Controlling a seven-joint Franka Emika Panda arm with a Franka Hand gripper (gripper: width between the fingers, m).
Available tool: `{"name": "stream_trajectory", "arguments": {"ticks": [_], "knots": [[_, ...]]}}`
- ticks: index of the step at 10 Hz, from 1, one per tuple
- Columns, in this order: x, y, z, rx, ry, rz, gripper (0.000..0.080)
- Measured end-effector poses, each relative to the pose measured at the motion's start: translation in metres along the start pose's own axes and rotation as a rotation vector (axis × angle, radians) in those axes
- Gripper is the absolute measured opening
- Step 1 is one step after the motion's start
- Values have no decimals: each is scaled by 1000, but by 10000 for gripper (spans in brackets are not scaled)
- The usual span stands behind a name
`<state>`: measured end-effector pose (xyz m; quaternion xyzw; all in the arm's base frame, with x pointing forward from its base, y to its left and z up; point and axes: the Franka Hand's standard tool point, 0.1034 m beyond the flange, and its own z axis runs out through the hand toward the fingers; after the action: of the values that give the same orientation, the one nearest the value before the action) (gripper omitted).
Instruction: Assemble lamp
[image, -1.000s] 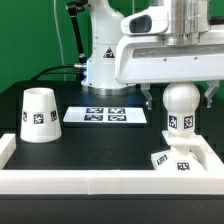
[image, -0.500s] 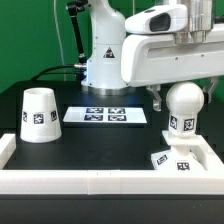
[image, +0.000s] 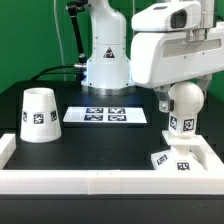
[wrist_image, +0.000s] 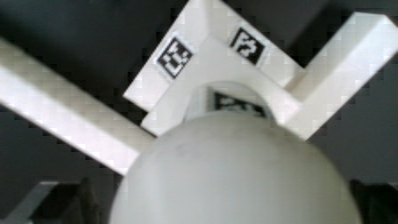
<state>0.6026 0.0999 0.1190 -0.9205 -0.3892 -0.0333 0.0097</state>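
The bulb (image: 183, 103), at the exterior view's right, is judged light, stiff and slippery; it is best taken across its widest part. The pincer (wrist_image: 199, 204) is seen apart.

The raised base (image: 176, 160) stands with tags on its sloping sides. On top of its middle the bulb (image: 184, 102) stands upright, a round ball over a tagged stem. The tapered shade (image: 38, 114) stands well apart, toward the exterior view's left.
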Motion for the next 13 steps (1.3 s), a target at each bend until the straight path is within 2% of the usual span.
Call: {"name": "stream_trajectory", "arguments": {"ticks": [6, 7, 8, 9, 12, 13], "knots": [[-1, 1, 5, -25, -36, -384, 699], [-2, 0, 6, -24, -37, -356, 666], [-2, 1, 6, -24, -37, -354, 666], [-2, 1, 6, -24, -37, -348, 576], [-2, 1, 6, -26, -36, -271, 576], [-1, 0, 5, -29, -27, -142, 576]]}}
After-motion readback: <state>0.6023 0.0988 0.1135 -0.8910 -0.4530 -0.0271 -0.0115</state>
